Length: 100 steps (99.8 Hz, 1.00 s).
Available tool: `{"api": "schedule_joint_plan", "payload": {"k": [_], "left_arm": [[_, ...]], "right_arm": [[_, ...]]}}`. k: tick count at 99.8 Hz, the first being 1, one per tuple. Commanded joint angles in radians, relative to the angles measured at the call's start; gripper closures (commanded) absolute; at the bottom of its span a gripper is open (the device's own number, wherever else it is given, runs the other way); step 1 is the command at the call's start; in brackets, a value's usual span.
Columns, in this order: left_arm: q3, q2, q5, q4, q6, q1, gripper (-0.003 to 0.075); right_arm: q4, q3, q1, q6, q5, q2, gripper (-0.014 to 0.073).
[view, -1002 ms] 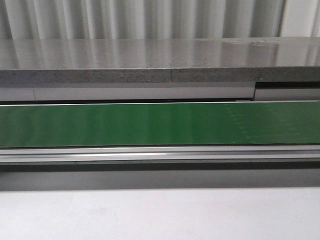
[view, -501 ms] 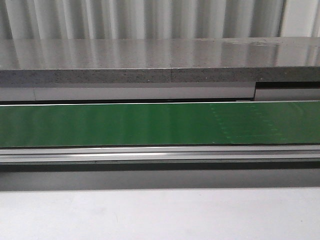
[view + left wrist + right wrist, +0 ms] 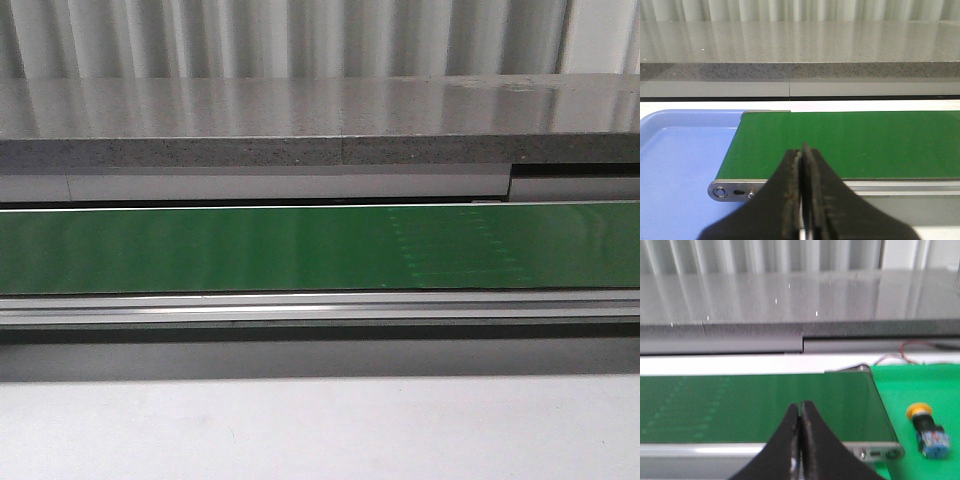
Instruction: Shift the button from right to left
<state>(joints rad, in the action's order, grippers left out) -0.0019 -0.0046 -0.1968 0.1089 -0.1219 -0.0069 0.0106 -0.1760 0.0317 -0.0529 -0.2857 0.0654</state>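
Button point(image 3: 929, 434) on green mat just past belt point(image 3: 760, 407) end, at 3 o'clock from clenched, empty right gripper point(image 3: 800, 420), long axis roughly 11-to-5; left gripper point(image 3: 801, 160) likewise clenched, farther off.

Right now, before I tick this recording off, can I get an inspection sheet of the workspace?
Surface: green conveyor belt spans the front view; nothing lies on it in any view.
Job's things: button lies on its side on a green mat past the belt's end, orange part away from the camera; not gripped.
Clutter: nothing seen.
Grippers: left gripper shut and empty, above the belt's near edge; right gripper shut and empty, apart from the button.
Cables: thin red and white wires behind the mat.
Surroundings: blue tray at the belt's other end, nothing visible in it; grey stone ledge and corrugated wall behind.
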Motion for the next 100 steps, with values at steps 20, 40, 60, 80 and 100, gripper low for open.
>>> {"api": "schedule_joint_plan", "payload": {"k": [20,40,60,80,100], "left_arm": [[0.025,-0.034,0.075,0.006,0.007,0.001,0.074],[0.025,-0.034,0.075,0.006,0.007,0.001,0.074],[0.025,-0.034,0.075,0.006,0.007,0.001,0.074],[0.025,-0.034,0.075,0.006,0.007,0.001,0.074],[0.025,-0.034,0.075,0.006,0.007,0.001,0.074]], "right_arm": [[-0.011,-0.212,0.006,0.004,-0.131,0.249,0.066],[-0.011,-0.329,0.006,0.004,-0.284,0.434,0.0659],[-0.011,-0.468,0.006,0.004,-0.441,0.64,0.0638],[-0.011,-0.621,0.006,0.004,-0.534,0.822,0.0318],[-0.011,-0.75,0.009,-0.002,-0.538,0.962,0.0064]]}}
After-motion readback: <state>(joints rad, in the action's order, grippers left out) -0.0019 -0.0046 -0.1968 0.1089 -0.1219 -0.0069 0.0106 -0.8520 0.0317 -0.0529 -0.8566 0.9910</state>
